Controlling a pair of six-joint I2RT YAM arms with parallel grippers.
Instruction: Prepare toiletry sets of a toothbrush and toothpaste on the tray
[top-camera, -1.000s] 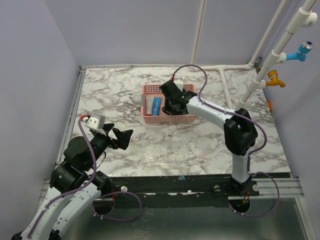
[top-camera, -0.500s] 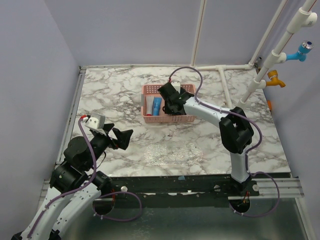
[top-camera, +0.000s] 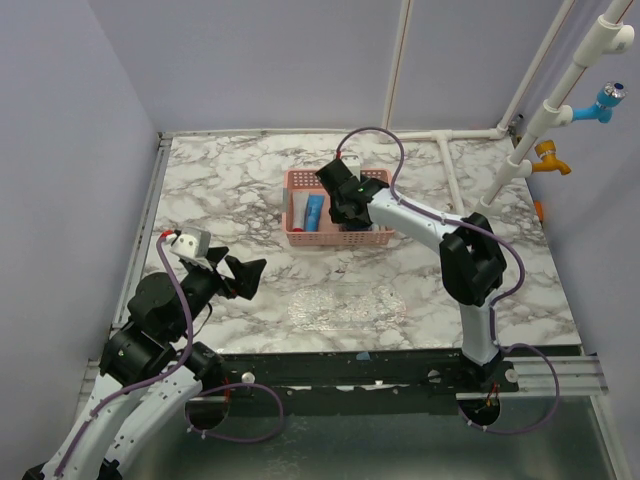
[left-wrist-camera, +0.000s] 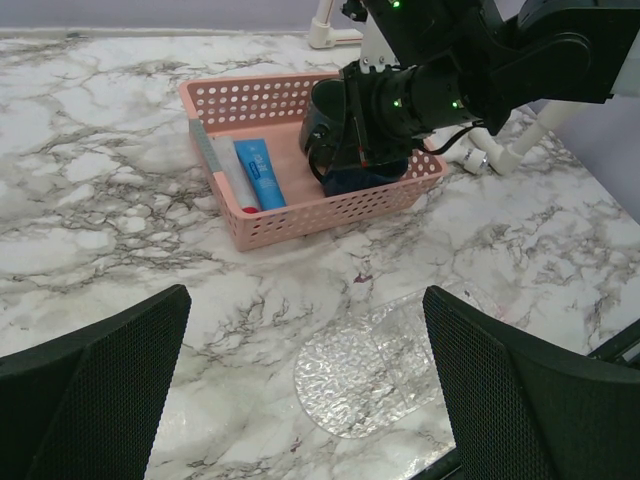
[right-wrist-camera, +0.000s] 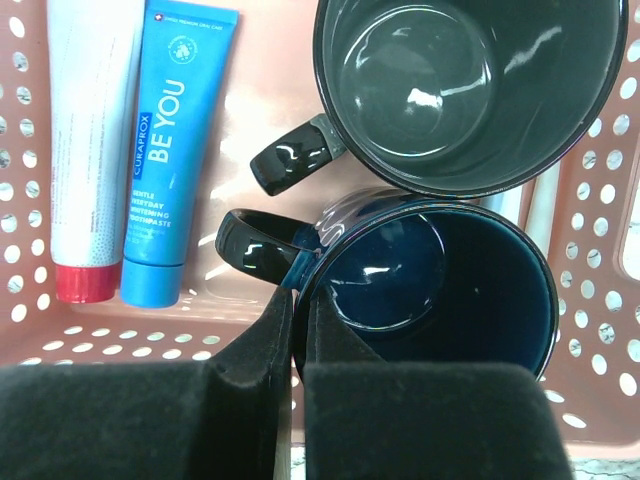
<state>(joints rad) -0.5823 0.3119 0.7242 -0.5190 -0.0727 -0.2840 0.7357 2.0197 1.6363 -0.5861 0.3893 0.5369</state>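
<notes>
Inside the pink basket (right-wrist-camera: 600, 300) a navy mug (right-wrist-camera: 440, 290) stands beside a dark green mug (right-wrist-camera: 450, 80). My right gripper (right-wrist-camera: 300, 300) is shut on the navy mug's rim beside its handle, one finger inside and one outside. A blue tube (right-wrist-camera: 170, 150) and a white tube with a red cap (right-wrist-camera: 85, 150) lie at the basket's left. The clear tray (top-camera: 345, 305) lies bare on the marble nearer the arms. My left gripper (left-wrist-camera: 305, 310) hovers open over the marble just left of the tray (left-wrist-camera: 375, 375), holding nothing. The toothbrush is not visible.
The pink basket (top-camera: 300, 180) sits at mid-table, behind the tray. White pipes (top-camera: 450, 170) run along the back right of the marble. Walls close in the left and back sides.
My right gripper has closed from part open onto the navy mug's rim and shifted slightly left in the basket. The left arm has not moved.
</notes>
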